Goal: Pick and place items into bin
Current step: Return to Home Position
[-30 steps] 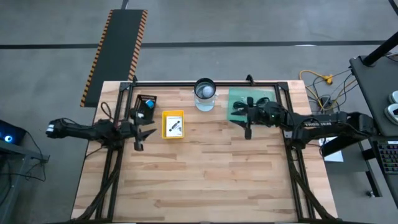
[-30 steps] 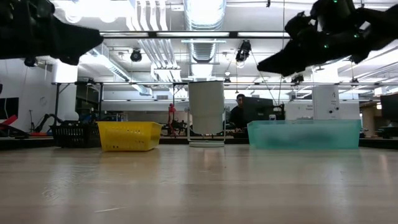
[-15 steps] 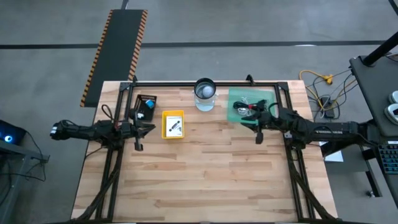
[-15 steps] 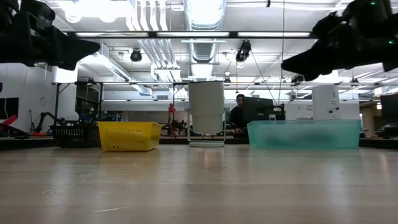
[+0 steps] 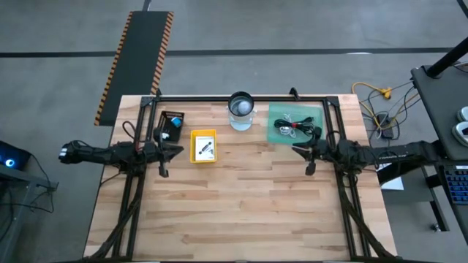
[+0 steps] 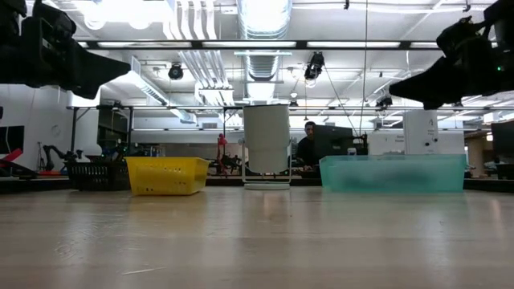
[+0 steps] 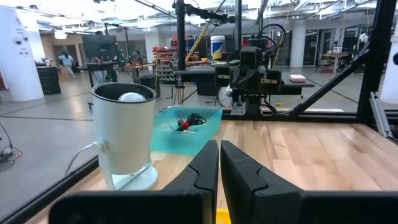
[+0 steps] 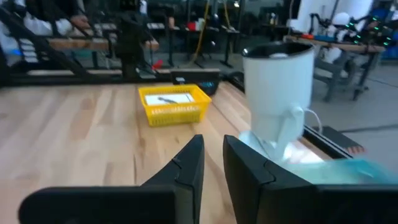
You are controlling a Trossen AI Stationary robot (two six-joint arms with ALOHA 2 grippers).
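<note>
Left gripper [image 7: 219, 149]: fingers [image 7: 241, 173] pressed together, only a hairline slit btwn them, nothing held. It hangs well above the table [image 5: 241, 212] on the left side, just beside the yellow basket [image 5: 194, 136] and near the black basket [image 5: 162, 117]. It points across toward the other arm.

Right gripper [image 8: 213, 142]: fingers [image 8: 186, 169] almost together, a slim gap w/ bare wood showing thru, nothing pinched. It hangs in the air on the right side, just off the near edge of the bin [image 5: 317, 111], beside it rather than over it. It points back toward the left arm.

Items: the black cable coil [image 5: 301, 129] w/ its red tie lies inside the light blue-green bin. A thin white cable [image 5: 285, 120] lies next to it, touching. The rest of the tangle is too small to sort out. The left wrist view shows the same coil and red tie over the bin wall.

A white card [image 5: 205, 149] w/ dark print lies in the yellow basket. The black basket holds something blue; can't tell what.

A white canister [image 5: 241, 108] w/ a cord stands at the far edge btwn yellow basket and bin. In the low view both arms sit up at the top corners, well apart. A person [image 6: 307, 144] sits at a desk in the room behind.
</note>
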